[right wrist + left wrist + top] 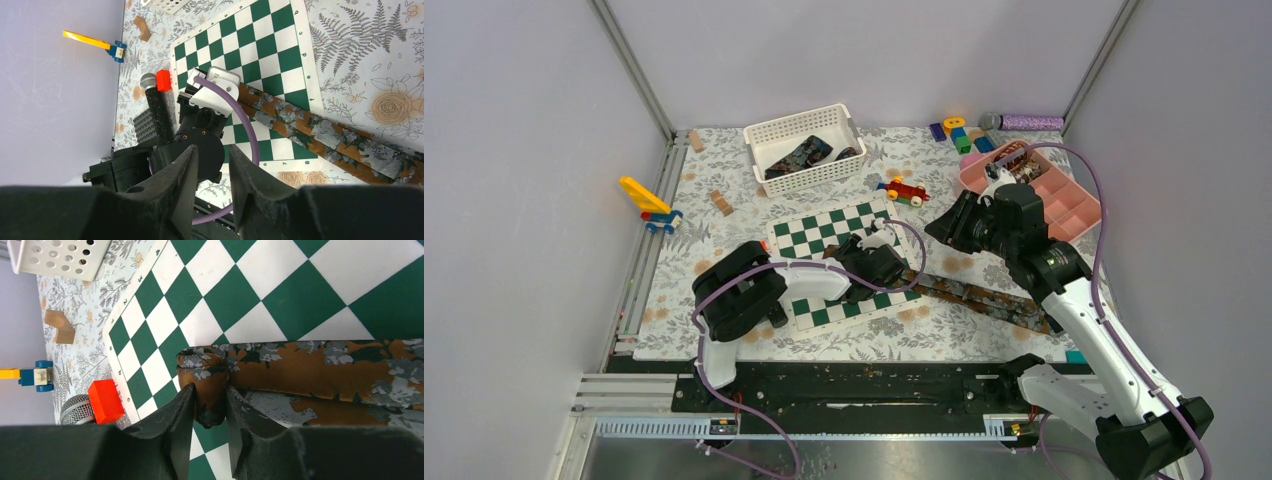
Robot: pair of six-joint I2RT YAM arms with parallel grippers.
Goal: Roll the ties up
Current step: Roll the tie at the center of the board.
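A long brown-rust tie with grey flowers lies across the green-and-white chessboard and runs off to the right over the floral cloth. Its left end is folded over into a small roll. My left gripper is shut on that rolled end, one finger pressing each side; from above it sits low on the board. My right gripper hangs in the air behind the tie's right half, jaws apart with nothing between them. Dark ties lie in the white basket.
A pink compartment tray stands at the back right, beside the right arm. A toy car and coloured blocks lie behind the board. Left of the board are a red block, a microphone, wooden blocks and a yellow toy.
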